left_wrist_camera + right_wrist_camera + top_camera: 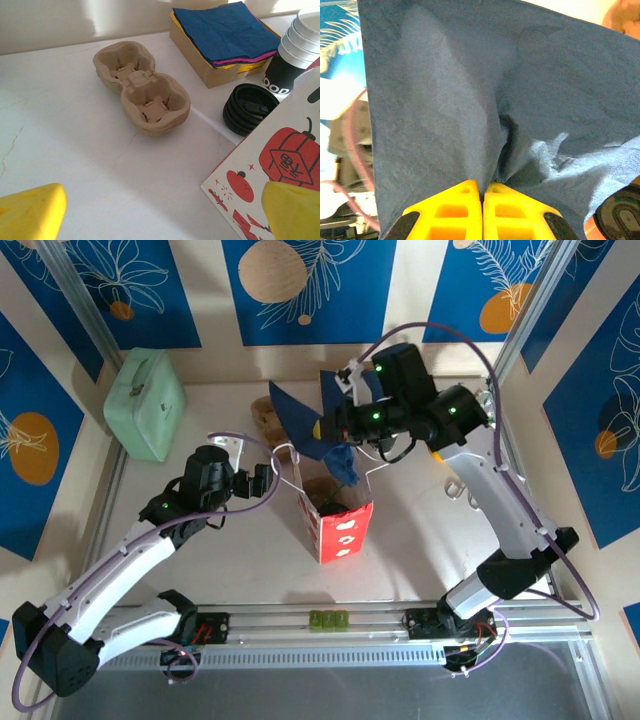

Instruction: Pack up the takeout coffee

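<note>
- The red and white paper bag stands open in the middle of the table.
- Inside the bag's mouth there is something brown and one dark shape. In the right wrist view a black round lid beside a red edge sits in the low right corner. This seems to be the takeout coffee, already in the bag, but I cannot tell for sure.
- A cardboard box holds a pile of folded napkins, blue on top, with yellow and pink edges under.
- Near the box are a stack of black lids, a stack of cups and two-hole pulp carriers, empty.
- A mint green case lies at the far left of the table.
- The table is pale stone with thin cracks. The blue wall panels have white leaves and orange discs.
- The right gripper reaches over the bag with its yellow fingers pressed together, pinching a blue napkin that hangs wide above the opening.
- The left gripper hovers well above the table, just beside the bag's left side, its fingers spread wide and holding nothing.
</note>
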